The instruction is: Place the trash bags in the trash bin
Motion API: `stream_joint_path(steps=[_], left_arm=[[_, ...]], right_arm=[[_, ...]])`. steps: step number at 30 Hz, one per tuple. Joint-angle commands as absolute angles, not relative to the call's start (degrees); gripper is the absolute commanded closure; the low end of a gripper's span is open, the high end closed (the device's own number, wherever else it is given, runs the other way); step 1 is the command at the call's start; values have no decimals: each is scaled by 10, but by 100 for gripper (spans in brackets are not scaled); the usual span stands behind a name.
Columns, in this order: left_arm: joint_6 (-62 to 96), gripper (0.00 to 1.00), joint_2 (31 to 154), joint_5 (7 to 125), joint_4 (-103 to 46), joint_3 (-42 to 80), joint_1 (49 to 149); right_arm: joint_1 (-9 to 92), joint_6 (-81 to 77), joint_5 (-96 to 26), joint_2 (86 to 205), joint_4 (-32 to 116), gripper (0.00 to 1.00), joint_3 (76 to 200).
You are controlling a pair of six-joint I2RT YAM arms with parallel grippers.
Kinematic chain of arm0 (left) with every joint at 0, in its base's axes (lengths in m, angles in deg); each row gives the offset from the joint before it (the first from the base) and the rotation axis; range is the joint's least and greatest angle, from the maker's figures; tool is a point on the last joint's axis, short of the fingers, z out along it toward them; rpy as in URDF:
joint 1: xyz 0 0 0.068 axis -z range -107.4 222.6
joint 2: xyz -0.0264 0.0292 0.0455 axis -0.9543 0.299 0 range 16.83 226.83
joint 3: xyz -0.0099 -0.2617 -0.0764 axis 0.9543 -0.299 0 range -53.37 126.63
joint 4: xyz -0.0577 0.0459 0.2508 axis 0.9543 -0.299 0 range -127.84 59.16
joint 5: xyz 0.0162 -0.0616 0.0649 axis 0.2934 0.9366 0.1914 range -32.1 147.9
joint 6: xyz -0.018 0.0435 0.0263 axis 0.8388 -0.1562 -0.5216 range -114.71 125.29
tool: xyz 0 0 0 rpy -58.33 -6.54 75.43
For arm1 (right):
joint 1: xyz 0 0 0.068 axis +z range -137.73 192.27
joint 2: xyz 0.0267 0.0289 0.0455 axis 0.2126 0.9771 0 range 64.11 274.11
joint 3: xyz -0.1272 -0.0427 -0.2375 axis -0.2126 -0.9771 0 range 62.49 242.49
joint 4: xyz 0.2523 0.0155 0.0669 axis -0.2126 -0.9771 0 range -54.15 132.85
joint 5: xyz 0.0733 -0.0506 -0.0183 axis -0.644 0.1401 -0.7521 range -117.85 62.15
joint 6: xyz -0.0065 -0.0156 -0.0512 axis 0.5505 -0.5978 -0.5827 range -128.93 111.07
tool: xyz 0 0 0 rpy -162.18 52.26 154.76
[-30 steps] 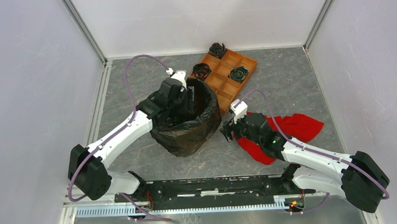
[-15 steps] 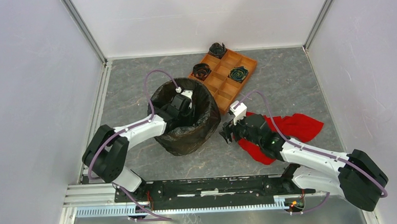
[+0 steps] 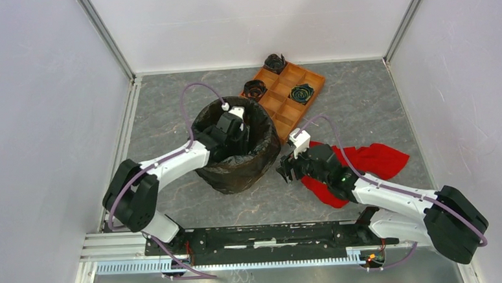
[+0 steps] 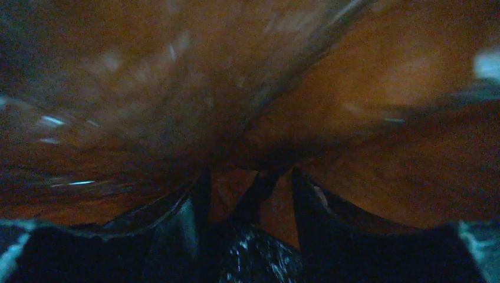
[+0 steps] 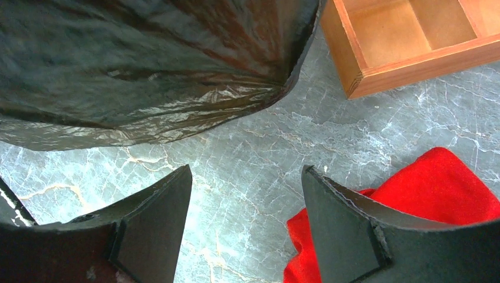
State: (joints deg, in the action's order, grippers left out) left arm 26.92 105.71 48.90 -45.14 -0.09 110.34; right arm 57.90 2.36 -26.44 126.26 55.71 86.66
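Seemingly mid-stuffing: left gripper (image 3: pixel 234 126) deep in the trash bin (image 4: pixel 401 147), trash bag (image 3: pixel 237 171) film around it; through the blur I cannot tell its grip; right gripper (image 5: pixel 246 171) open, empty. Next, press the film down beneath the left gripper.

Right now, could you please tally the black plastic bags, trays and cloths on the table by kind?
Small crinkly black plastic wads: 3
Large wrinkled black plastic sack: 1
Flat orange compartment tray: 1
Red cloth: 1
Total: 6

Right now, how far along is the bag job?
Done: one big black bag drapes over the bin. In hand: the left jaws are down inside it; the right jaws hang open beside. Left: three bag wads sit in the tray.
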Motion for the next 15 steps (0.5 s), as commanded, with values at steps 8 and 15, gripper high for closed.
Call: stream_joint_path(steps=[8,15], left_arm=[[279,41,943,512,-519,60,1104],[277,32,863,547,-539,108,1104]], right_arm=[[574,15,-268,1266,575,24,878],[544,-79,-320,1276,568,13,906]])
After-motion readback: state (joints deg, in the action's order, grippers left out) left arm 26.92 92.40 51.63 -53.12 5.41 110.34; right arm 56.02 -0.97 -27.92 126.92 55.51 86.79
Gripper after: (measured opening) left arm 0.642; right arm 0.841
